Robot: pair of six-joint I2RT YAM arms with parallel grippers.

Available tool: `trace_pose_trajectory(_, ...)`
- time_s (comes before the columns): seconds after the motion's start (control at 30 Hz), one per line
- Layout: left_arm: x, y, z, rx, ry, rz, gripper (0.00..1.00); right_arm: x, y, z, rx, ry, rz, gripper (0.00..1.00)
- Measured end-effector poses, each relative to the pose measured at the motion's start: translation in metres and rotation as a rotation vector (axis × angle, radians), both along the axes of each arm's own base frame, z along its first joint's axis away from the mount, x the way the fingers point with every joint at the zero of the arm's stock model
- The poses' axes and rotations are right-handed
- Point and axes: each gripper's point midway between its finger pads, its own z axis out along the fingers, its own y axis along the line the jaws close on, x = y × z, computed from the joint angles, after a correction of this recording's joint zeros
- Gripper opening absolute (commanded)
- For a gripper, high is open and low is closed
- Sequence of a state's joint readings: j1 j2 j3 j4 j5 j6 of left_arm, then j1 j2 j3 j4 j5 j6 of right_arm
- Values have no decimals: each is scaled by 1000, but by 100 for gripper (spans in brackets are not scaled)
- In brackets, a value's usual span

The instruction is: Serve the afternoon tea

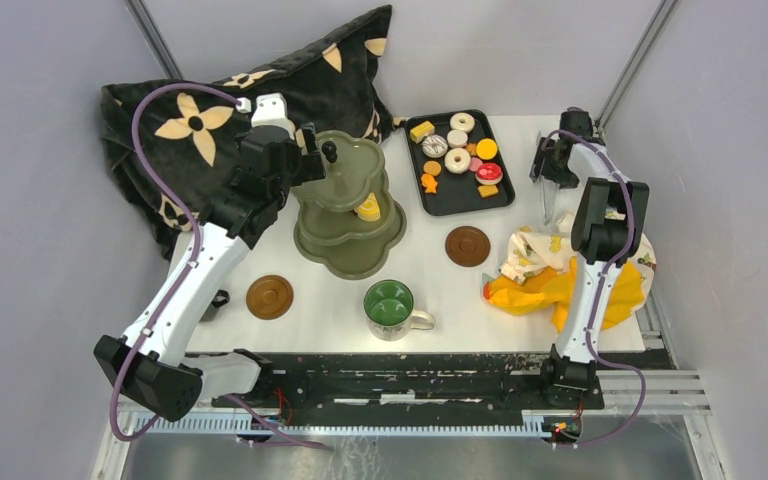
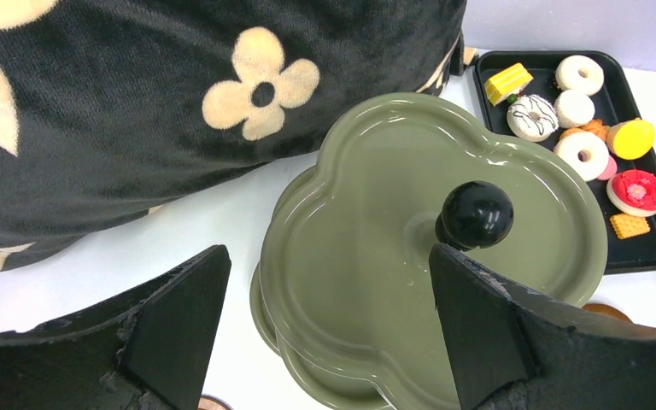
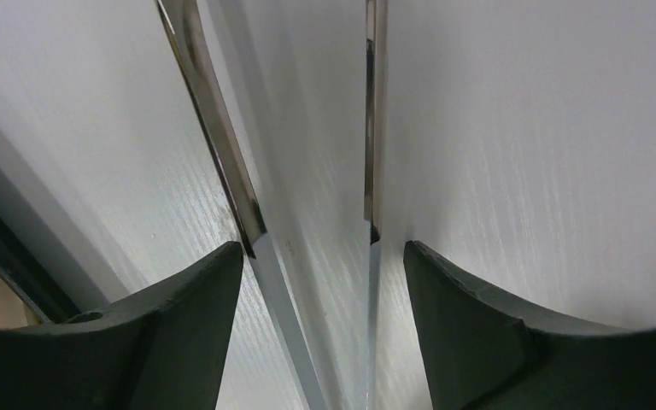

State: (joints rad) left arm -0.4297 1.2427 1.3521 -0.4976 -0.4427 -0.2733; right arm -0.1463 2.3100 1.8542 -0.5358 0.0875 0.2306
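Currently left end effector [image 2: 328, 252] is hovering wide open over the top tier of the stand [image 2: 376, 162], one finger just beside the knob [image 2: 476, 213], holding nothing. Right end effector [image 3: 323, 248] is straddling the tongs [image 3: 222, 145] at the surface's [image 1: 430, 285] far right; fingers are sitting apart, can't tell if they're gripping. Most pastries [image 1: 458, 160] are sitting on the tray [image 1: 460, 202], one yellow pastry [image 1: 368, 210] on the middle tier. Mug [image 1: 390, 303] is standing near front, two saucers [image 1: 270, 297] flanking it, well apart.
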Motion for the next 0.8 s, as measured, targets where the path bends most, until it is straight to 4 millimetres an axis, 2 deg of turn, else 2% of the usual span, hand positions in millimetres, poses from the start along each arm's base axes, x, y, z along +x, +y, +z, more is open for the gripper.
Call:
trace_pose_trajectory(0.17,0,0,0,0,0,0,93,0,2,-1,2,16,38,71)
trace_pose_trajectory(0.23,0,0,0,1,0,0,93,0,2,-1,1,22,48,63)
trace_pose_trajectory(0.37,0,0,0,-1,-2,1,93,0,-1,-2,-8,28,47,38)
trace_pose_trajectory(0.67,2,-2,-1,-3,1,-8,93,3,3,0,23,14,44,7)
trace_pose_trajectory(0.8,1,-6,-1,-11,3,-27,93,2,10,13,59,29,55,1)
